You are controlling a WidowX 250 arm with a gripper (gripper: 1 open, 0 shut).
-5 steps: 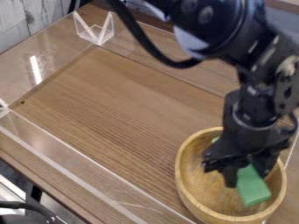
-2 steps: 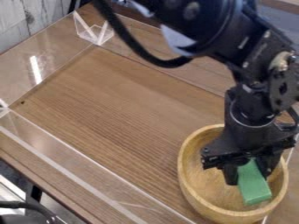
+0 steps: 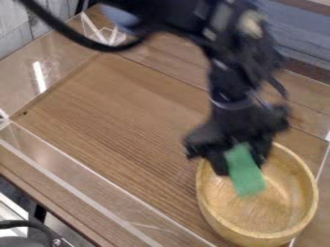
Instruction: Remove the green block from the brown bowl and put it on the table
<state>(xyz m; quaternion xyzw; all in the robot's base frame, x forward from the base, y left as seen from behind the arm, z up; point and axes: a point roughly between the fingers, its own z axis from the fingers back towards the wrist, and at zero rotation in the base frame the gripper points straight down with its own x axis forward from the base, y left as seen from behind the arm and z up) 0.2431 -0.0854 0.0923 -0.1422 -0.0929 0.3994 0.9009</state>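
Mid-lift: lifting stage under way, transfer to the table still to come. Gripper (image 3: 236, 145) pointing steeply down, jaws pinched narrow on the top end of the green block (image 3: 244, 171), which hangs clear of the bowl floor, tilted, its lower end above the left inner wall of the brown bowl (image 3: 296, 217). Blurred throughout, so exact finger contact hard to read, but block plainly off the bowl and held. Bowl sitting at the near right corner of the table (image 3: 116, 116), otherwise nothing seen inside it. Open wood surface lying to the left and far side, bounded by a clear acrylic wall (image 3: 52, 159) along the near left edge.

Next move, by judgement: carry leftward past the thick rim with enough height to avoid clipping it, then lower over bare wood well short of the acrylic wall, set the block flat or on its end, and only then spread the jaws. Risk: block swinging in the pinch and catching the rim.
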